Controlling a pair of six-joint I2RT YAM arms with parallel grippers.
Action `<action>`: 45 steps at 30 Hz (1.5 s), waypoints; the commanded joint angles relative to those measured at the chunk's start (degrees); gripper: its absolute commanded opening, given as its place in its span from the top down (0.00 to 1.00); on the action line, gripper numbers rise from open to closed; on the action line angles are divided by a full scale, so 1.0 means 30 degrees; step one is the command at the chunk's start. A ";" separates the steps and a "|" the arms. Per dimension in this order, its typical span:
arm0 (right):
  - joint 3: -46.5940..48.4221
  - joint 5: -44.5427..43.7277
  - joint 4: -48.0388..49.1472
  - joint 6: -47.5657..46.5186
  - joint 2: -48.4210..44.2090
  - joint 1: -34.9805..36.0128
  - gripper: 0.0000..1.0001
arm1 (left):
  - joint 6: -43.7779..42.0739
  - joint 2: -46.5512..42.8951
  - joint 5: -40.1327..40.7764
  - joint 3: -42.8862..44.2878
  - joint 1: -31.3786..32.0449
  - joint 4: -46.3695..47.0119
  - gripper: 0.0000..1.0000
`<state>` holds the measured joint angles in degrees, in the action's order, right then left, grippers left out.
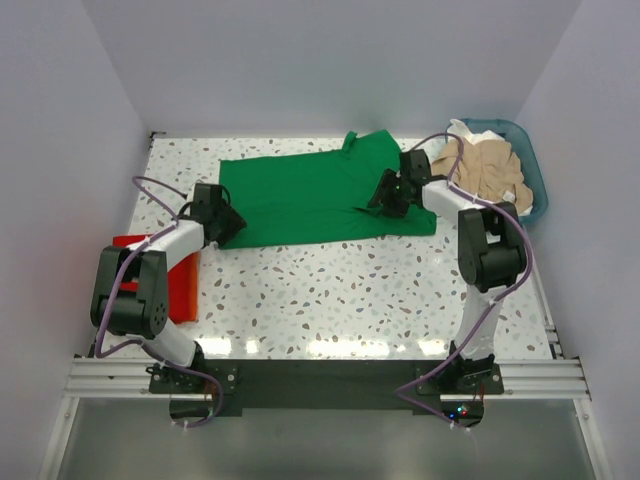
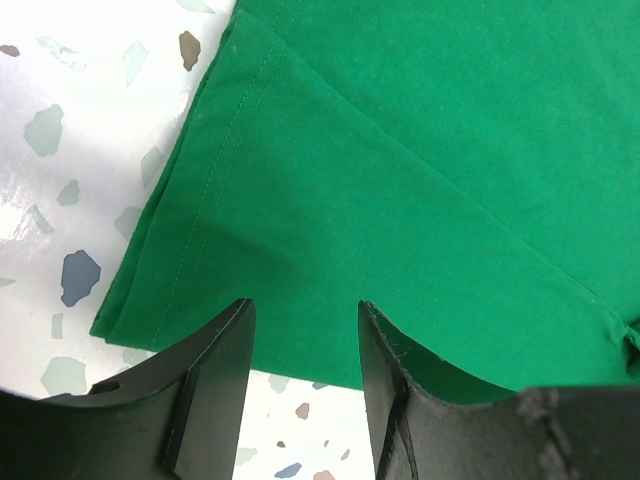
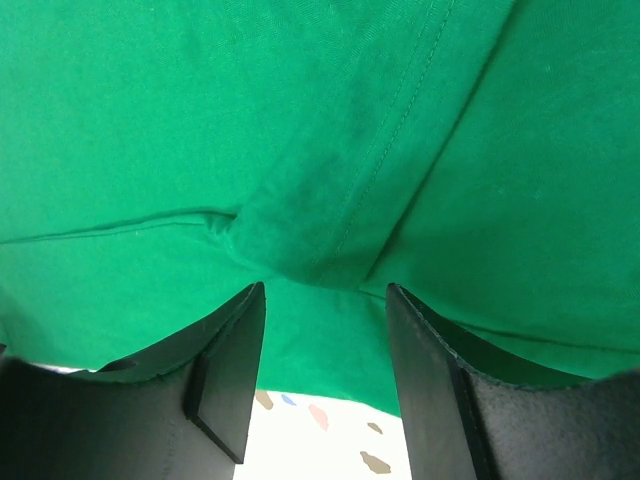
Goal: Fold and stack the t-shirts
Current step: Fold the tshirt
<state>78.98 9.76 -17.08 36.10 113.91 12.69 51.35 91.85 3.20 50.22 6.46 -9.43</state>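
The green shirt (image 1: 310,195) lies partly folded in the upper middle of the top view. The left gripper (image 2: 305,312) is at its lower left corner with the fingers apart. The doubled hem lies to the left of the gap, not yet between the fingers. The right gripper (image 3: 325,292) is also apart, low over the right part of the shirt, with a raised ridge of cloth beside a seam in front of it.

I see two risks. The left fingers may close on the top layer only, so the lower layer stays on the table (image 1: 350,290) and the fold opens. The right fingers may pinch the ridge, which could pull the cloth into wrinkles.

The basket (image 1: 535,170) at the upper right holds a heaped beige shirt (image 1: 490,170) and a white one (image 1: 470,130) behind it. The red shirt (image 1: 180,285) lies at the left, partly under the left arm.
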 commanded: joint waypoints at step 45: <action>0.8919 0.3281 0.1534 0.1737 0.4806 0.0370 0.41 | -0.0507 0.0261 -0.0159 0.0840 0.0074 0.0653 0.50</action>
<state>103.92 18.46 -12.64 41.74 131.83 13.52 50.02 92.03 3.18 51.72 6.46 -9.87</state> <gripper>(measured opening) 0.583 0.504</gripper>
